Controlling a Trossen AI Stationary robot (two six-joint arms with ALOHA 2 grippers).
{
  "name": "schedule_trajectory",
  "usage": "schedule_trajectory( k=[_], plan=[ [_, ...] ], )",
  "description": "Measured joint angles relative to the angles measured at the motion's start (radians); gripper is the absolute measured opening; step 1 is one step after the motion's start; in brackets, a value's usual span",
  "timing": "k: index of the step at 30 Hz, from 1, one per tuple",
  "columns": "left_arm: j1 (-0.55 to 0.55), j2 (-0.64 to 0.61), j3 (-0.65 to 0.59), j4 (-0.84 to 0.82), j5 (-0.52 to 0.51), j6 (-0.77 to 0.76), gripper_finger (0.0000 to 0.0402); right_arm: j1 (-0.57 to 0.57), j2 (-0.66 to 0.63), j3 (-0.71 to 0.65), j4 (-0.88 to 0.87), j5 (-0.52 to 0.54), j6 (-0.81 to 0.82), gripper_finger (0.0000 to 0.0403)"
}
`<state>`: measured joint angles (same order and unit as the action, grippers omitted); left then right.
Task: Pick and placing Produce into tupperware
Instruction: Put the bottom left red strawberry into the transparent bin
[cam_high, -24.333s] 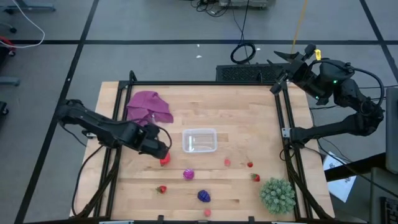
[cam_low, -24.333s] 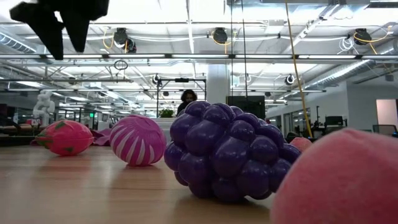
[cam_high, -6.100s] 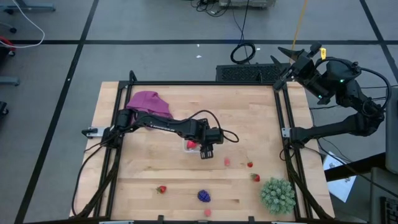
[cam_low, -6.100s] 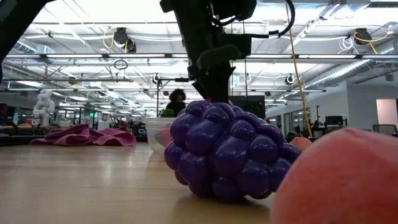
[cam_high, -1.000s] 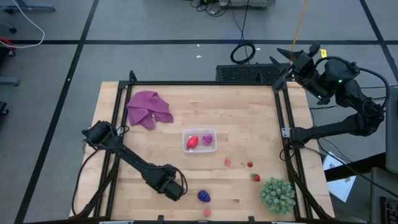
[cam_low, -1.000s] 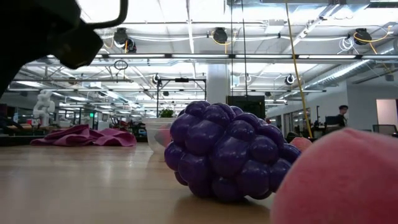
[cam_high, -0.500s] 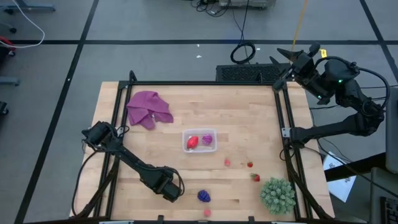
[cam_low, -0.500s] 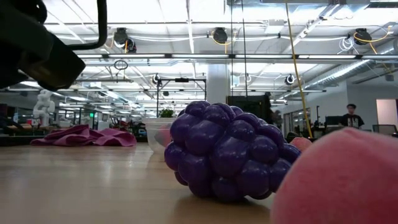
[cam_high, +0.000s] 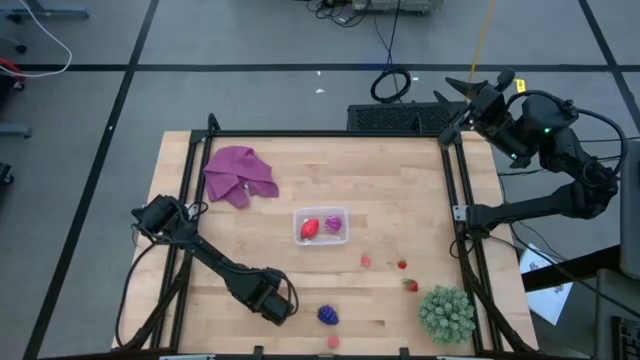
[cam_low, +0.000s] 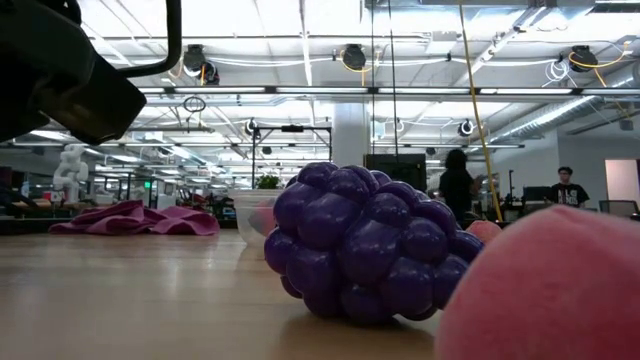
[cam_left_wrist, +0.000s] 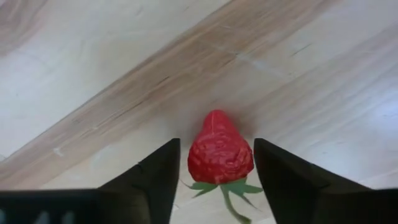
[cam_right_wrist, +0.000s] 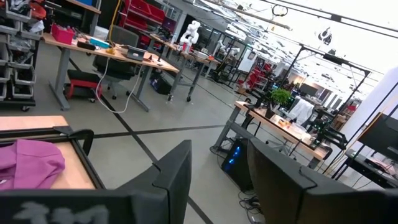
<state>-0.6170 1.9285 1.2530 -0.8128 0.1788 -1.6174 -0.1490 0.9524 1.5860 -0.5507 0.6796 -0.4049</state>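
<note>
Strawberry (cam_left_wrist: 220, 151) seen between the parted fingers (cam_left_wrist: 151, 180) of the left gripper (cam_high: 277, 303); no contact is shown, a narrow gap left on each side, leaf end toward the wrist. Landmark taken: the tupperware (cam_high: 320, 226) at mid-table. The left gripper is set nearer the front edge than the tupperware and to its left. A purple berry (cam_high: 327, 315) lies just right of that gripper, a pale pink fruit (cam_high: 333, 341) nearer the edge beyond it. Inside the tupperware a red fruit (cam_high: 309, 228) and a magenta fruit (cam_high: 332, 222) are held. Right of it and slightly nearer, three small red pieces (cam_high: 401, 265) are scattered. The right gripper (cam_high: 470, 100) is parked far beyond the tupperware's right, off the table corner, fingers apart, nothing between them.
</note>
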Motion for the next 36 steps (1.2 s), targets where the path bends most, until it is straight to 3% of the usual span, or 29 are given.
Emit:
schedule_trajectory(
  k=[10,20,28,36],
  plan=[
    [0.003,-0.001,0.000,0.003,-0.009,0.025,0.0144,0.000,0.000,0.000,0.000,0.000,0.000,0.0148],
    [0.057,-0.001,0.028,-0.018,0.014,0.105,0.0161,0.000,0.000,0.000,0.000,0.000,0.000,0.0148],
    [0.124,-0.001,0.166,-0.245,0.013,0.264,0.0147,0.000,0.000,0.000,0.000,0.000,0.000,0.0148],
    [0.229,-0.001,0.380,-0.525,-0.137,0.461,0.0163,0.000,0.000,0.000,0.000,0.000,0.000,0.0148]
  ],
)
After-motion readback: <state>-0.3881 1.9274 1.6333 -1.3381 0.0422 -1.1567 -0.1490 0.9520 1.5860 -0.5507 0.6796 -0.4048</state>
